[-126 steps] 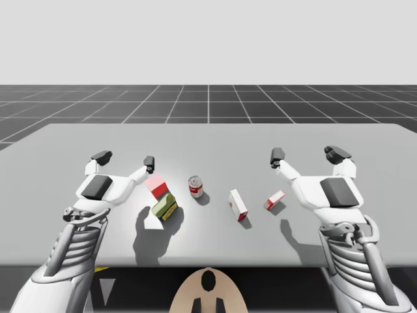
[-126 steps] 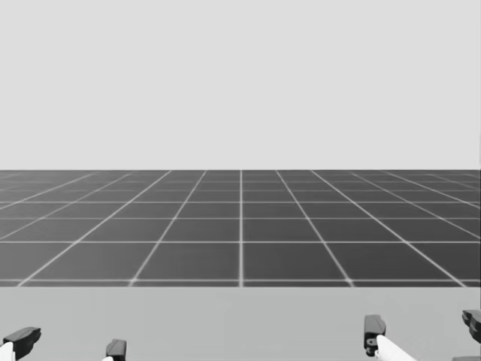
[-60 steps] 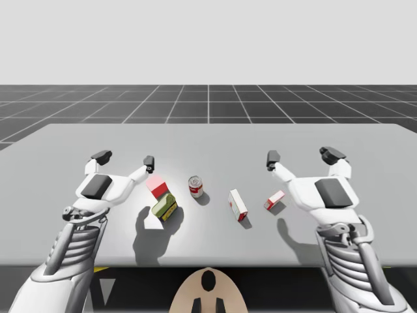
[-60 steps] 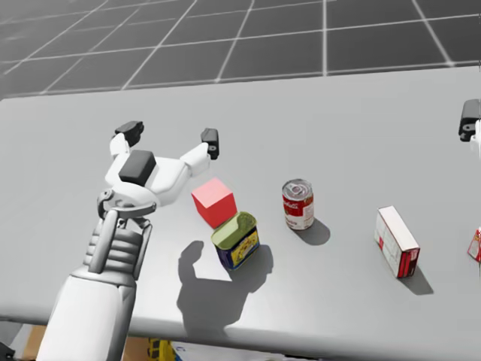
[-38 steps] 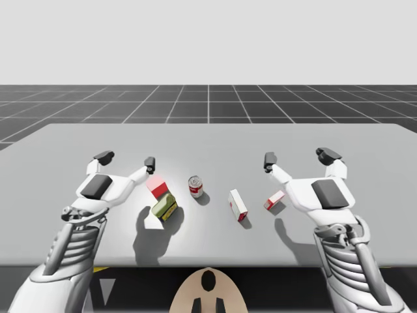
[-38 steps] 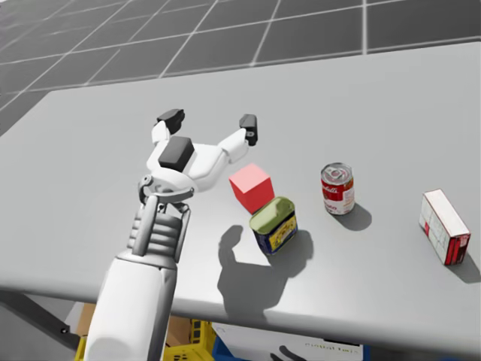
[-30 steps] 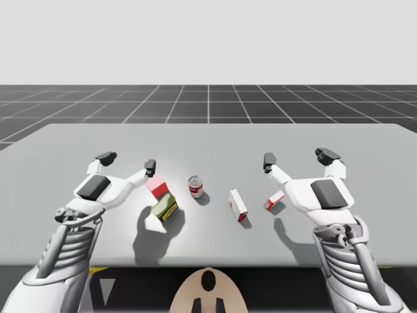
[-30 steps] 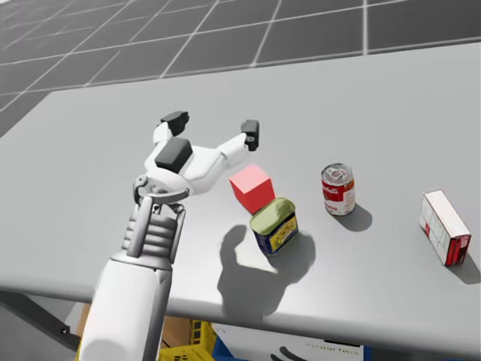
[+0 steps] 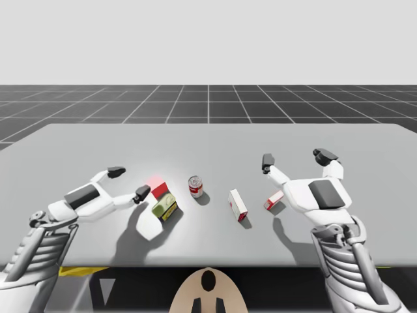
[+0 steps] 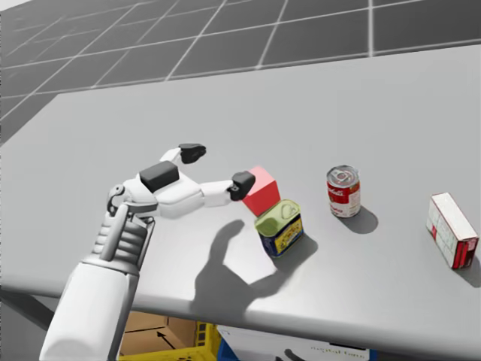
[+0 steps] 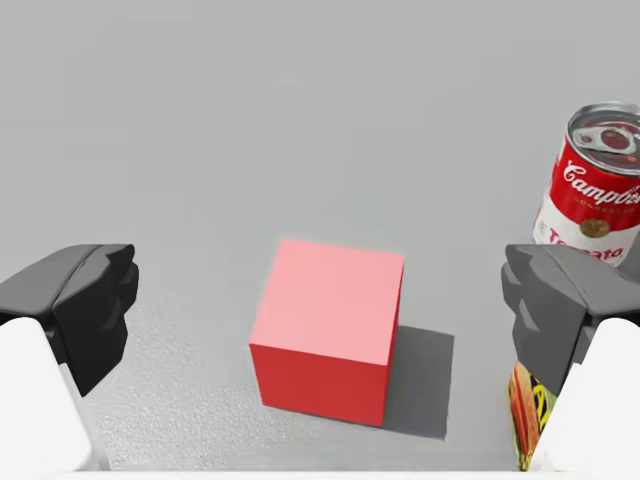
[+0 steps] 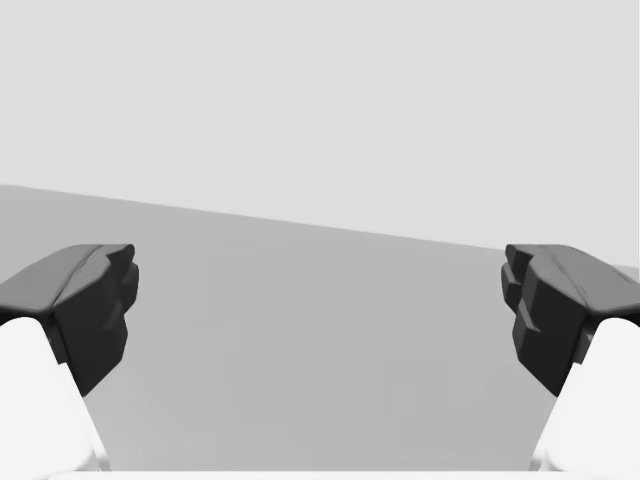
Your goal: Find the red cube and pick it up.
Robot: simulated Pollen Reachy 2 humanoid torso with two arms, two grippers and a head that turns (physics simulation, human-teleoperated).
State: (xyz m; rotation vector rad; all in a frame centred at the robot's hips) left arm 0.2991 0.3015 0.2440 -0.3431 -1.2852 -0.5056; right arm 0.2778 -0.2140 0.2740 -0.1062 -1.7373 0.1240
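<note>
Grey and plain, the desk (image 9: 208,140) stands on a dark gridded floor before a blank pale backdrop. On it the red cube (image 11: 328,330) sits just ahead of my left jaws, centred on the gap between them and slightly turned. Being a cube, it offers no long axis. These jaws gape wide and hold nothing. A green tin (image 10: 279,226) stands just beside the cube on one finger's side, so I judge the room tight there. My right jaws, equally wide and empty, hover well apart.

Table (image 9: 208,140) w/ red cube (image 9: 159,190), green tin (image 9: 165,206), red can (image 9: 195,186), 2 boxes (image 9: 238,205) (image 9: 274,200).
</note>
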